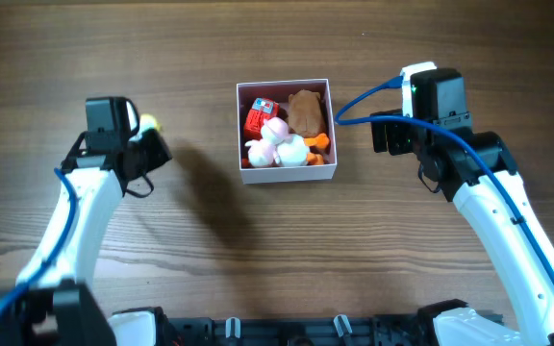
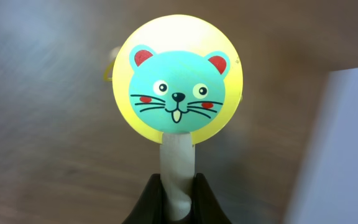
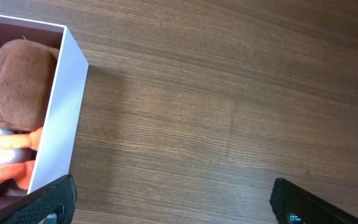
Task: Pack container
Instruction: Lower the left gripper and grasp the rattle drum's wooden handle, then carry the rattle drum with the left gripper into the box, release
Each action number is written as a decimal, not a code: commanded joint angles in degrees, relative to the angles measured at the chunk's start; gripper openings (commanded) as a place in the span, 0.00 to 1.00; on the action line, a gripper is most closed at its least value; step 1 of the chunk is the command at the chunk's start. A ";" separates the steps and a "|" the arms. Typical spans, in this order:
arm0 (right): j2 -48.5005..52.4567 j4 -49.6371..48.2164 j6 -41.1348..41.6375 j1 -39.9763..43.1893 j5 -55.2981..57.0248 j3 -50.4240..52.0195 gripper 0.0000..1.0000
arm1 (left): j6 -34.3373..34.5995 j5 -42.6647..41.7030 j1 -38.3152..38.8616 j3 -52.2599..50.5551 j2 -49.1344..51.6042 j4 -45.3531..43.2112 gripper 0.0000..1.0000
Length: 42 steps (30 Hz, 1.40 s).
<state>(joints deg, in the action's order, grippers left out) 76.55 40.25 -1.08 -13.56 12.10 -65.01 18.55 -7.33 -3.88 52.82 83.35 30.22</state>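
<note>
The container (image 1: 289, 174) is a square white box with a dark maroon inside at the table's middle; it holds a brown plush (image 1: 306, 111), a red toy (image 1: 259, 118), white and pink toys (image 1: 273, 144) and an orange piece (image 1: 320, 143). My left gripper (image 2: 178, 190) is shut on the pale handle of a round yellow paddle toy (image 2: 179, 84) with a teal mouse face; in the overhead view it (image 1: 147, 124) is held left of the container. My right gripper (image 3: 173, 199) is open and empty just right of the container's wall (image 3: 58, 118).
Wooden table (image 1: 210, 279) all around. A pale surface (image 2: 340, 149) fills the right edge of the left wrist view. The right arm (image 1: 508, 211) reaches from the lower right, the left arm (image 1: 75, 221) from the lower left.
</note>
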 commanded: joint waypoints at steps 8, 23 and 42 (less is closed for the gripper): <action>-0.37 -0.15 1.18 0.02 0.96 -0.61 0.99 | 5.95 -6.45 23.47 2.08 -10.19 -15.96 0.04; -0.37 -0.15 1.16 0.02 0.96 -0.61 0.99 | 4.15 11.93 37.38 2.08 7.69 -39.87 0.04; -0.37 -0.15 1.16 0.02 0.96 -0.61 1.00 | -1.84 12.55 37.44 2.08 7.98 -37.86 0.39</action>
<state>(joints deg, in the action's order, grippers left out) 76.55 40.23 -1.08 -13.56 12.10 -65.01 17.52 4.69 33.43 54.30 94.41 -10.24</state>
